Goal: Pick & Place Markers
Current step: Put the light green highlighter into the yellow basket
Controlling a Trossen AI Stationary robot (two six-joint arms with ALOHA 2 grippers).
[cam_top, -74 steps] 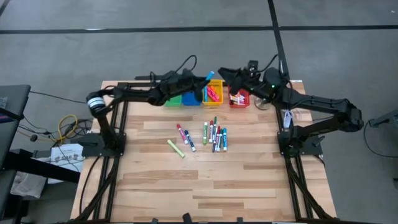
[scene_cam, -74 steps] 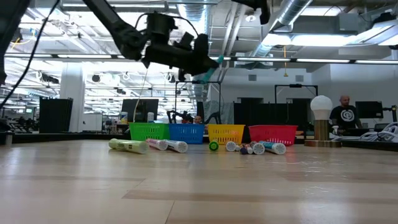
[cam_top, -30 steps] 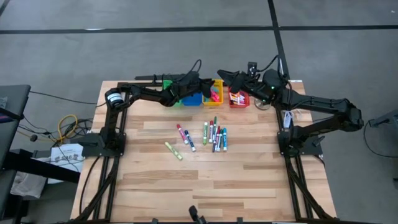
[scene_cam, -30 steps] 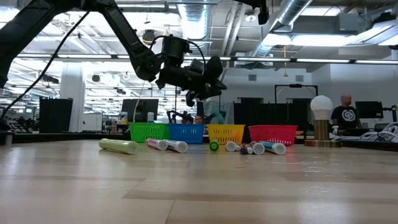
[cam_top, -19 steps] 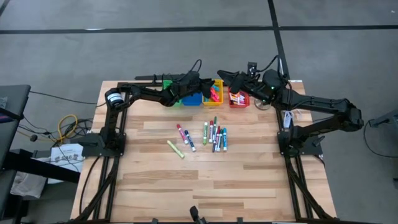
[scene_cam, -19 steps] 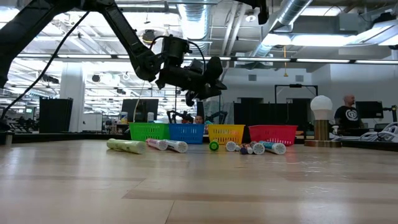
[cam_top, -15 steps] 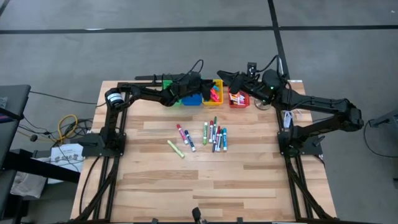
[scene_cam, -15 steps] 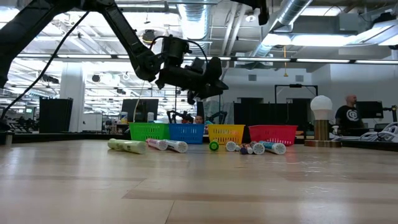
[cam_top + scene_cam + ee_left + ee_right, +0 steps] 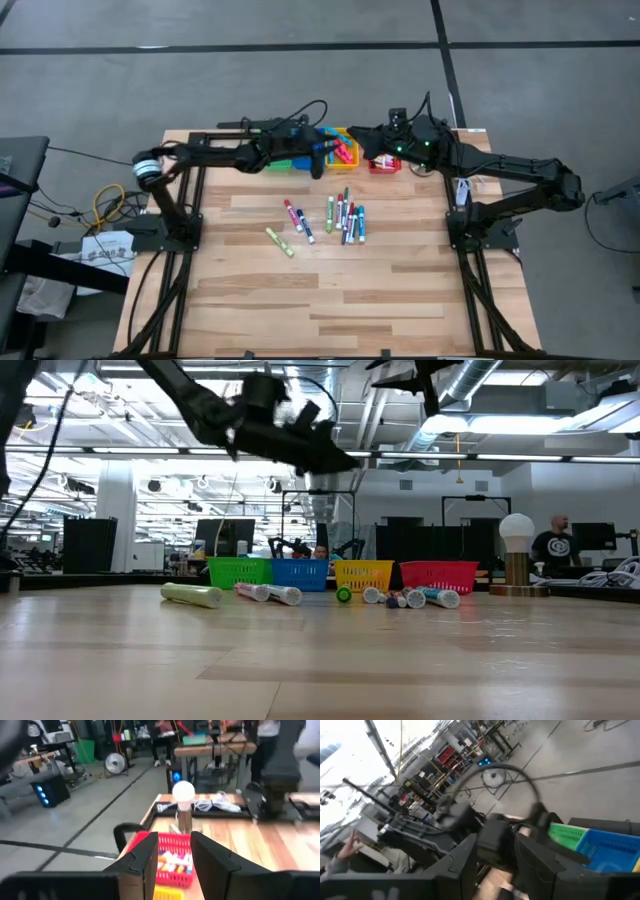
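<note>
Several markers (image 9: 345, 216) lie flat in a loose row at mid-table, with a pink-red one, a dark blue one and a yellow-green one (image 9: 280, 242) to their left. More markers lie in the yellow bin (image 9: 345, 150) and the red bin (image 9: 172, 861) at the far edge. My left gripper (image 9: 322, 160) hangs high over the blue bin (image 9: 300, 573), pointing about level and open; the left wrist view (image 9: 174, 840) shows nothing between its fingers. My right gripper (image 9: 362, 133) hovers high above the yellow and red bins, also open and empty (image 9: 495, 842).
Four small bins stand in a row along the far edge: green (image 9: 240, 572), blue, yellow (image 9: 363, 574), red (image 9: 438, 575). A white-bulbed lamp (image 9: 516, 550) stands at the far right corner. Bare wood spreads across the table's near half (image 9: 330, 300). A person (image 9: 553, 545) shows in the room behind.
My left gripper has stayed at about the same height over the blue bin and rolled about its own axis; its fingers stay apart and empty. My right gripper has tipped slightly downward in place.
</note>
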